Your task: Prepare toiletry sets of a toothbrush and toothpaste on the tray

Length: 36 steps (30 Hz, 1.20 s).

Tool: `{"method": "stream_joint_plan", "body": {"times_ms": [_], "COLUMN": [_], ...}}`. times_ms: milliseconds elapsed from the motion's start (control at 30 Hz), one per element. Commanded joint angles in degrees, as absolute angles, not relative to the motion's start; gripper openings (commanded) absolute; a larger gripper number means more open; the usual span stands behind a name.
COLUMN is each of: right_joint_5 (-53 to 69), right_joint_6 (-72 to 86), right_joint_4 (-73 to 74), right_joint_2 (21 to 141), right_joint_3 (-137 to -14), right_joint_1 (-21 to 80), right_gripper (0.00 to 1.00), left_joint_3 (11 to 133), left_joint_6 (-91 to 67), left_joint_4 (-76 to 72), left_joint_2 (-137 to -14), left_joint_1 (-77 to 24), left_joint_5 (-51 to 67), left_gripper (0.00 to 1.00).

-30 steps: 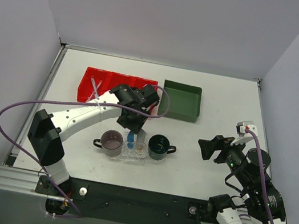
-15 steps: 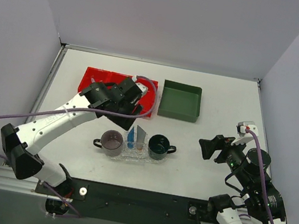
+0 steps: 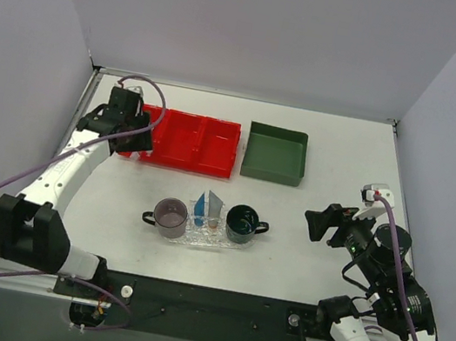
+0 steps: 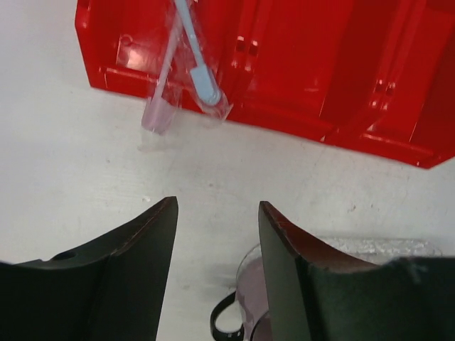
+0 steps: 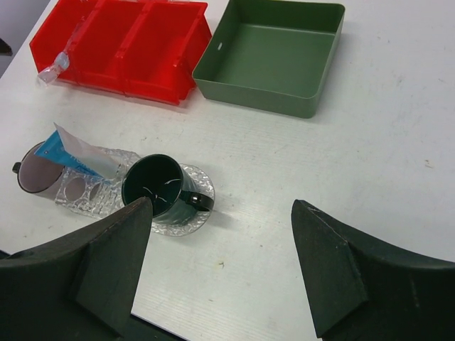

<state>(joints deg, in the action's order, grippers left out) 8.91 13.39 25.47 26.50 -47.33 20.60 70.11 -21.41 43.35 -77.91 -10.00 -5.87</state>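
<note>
My left hand (image 4: 217,213) is open, its fingers clearly apart with nothing between them. It hangs above the table (image 4: 71,163) just in front of the red bin (image 4: 320,71), where a clear packet (image 4: 186,71) sticks out over the bin's edge. My right hand (image 5: 220,213) is wide open and also empty, high above the table and well apart from all the things. The toothpaste (image 3: 215,203) leans on the tray (image 5: 82,193), between a purple cup (image 3: 170,216) and a dark green cup (image 3: 243,221).
</note>
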Motion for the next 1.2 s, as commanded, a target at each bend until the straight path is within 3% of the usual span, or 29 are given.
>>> {"method": "stream_joint_plan", "body": {"times_ms": [0,233,833,1167], "right_joint_5": [7.38,6.94,6.24,5.71], "right_joint_6": [13.36,13.36,13.54,13.54], "right_joint_4": [25.14,25.14,25.14,25.22], "right_joint_2": [27.6,28.48,29.18,29.71], "right_joint_3": [-47.11,-47.11,-46.85,-46.76], "right_joint_1": [20.3,20.3,20.39,20.39], "right_gripper": [0.74,0.74,0.74,0.74], "left_joint_3": [72.5,73.21,74.0,73.74], "left_joint_6": [-21.11,-16.44,-14.06,-13.71], "left_joint_4": [32.08,29.72,28.48,29.88], "left_joint_2": [-84.01,-92.54,-99.23,-99.67], "left_joint_1": [-9.14,-9.23,-9.84,-10.46], "left_joint_5": [-6.15,-7.82,-9.84,-10.63], "left_gripper": [0.58,0.56,0.5,0.2]}}
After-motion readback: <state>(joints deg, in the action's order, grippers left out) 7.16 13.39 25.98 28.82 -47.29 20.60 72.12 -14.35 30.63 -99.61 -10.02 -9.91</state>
